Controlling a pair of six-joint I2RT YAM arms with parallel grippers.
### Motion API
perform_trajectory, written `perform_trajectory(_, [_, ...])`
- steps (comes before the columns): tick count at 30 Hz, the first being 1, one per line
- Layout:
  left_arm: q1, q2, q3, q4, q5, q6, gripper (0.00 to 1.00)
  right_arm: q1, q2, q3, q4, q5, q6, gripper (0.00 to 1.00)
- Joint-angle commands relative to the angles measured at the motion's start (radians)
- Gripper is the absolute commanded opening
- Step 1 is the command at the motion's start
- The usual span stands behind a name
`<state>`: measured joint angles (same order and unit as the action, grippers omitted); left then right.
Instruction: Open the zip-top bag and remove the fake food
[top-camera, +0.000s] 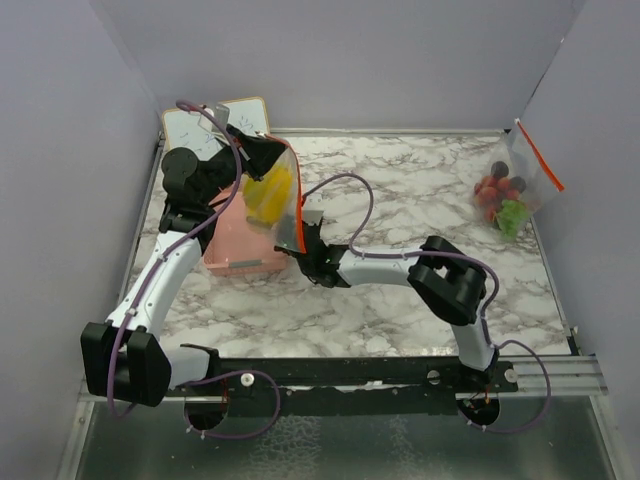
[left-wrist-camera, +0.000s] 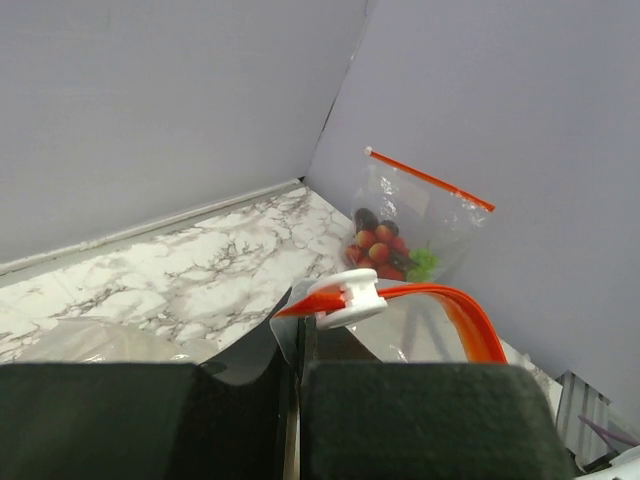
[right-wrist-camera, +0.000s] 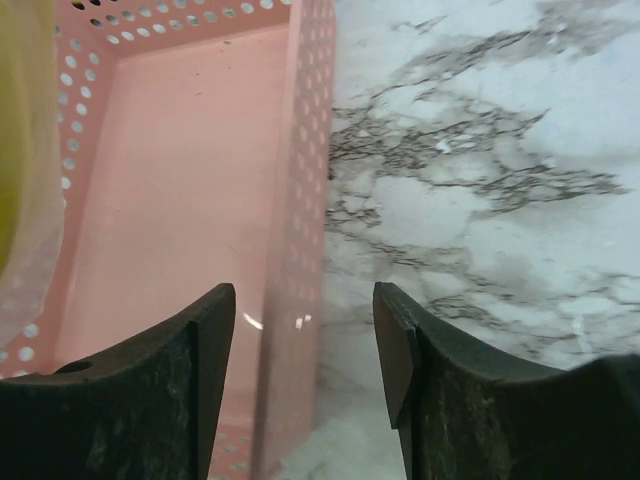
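Observation:
My left gripper is shut on the top edge of a clear zip-top bag and holds it over the pink basket. Yellow fake food hangs inside the bag. In the left wrist view the left gripper pinches the bag's film just below the white slider on the orange zip strip. My right gripper is open and empty beside the basket's right wall; in its own view the right gripper straddles that wall. A yellow piece behind film shows at that view's left edge.
A second zip-top bag with red, green and dark pieces leans on the right wall at the far right; it also shows in the left wrist view. A white board stands at the back left. Walls enclose the marble table.

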<state>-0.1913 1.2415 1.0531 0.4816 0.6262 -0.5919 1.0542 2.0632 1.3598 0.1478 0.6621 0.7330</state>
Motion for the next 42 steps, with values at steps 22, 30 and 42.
perform_trajectory(22, [-0.211, 0.439, 0.2, 0.16, 0.087, 0.12, 0.0, -0.511, -0.974, -0.67, 0.132, -0.061, -0.352, 0.65])
perform_trajectory(30, [-0.217, 0.769, 0.494, -0.096, 0.304, 0.31, 0.0, -0.511, -0.883, -0.529, 0.126, -0.519, -0.662, 0.63])
perform_trajectory(42, [-0.226, 0.785, 0.526, -0.398, 0.388, 0.616, 0.0, -0.511, -0.731, -0.378, 0.1, -0.892, -0.802, 0.38])
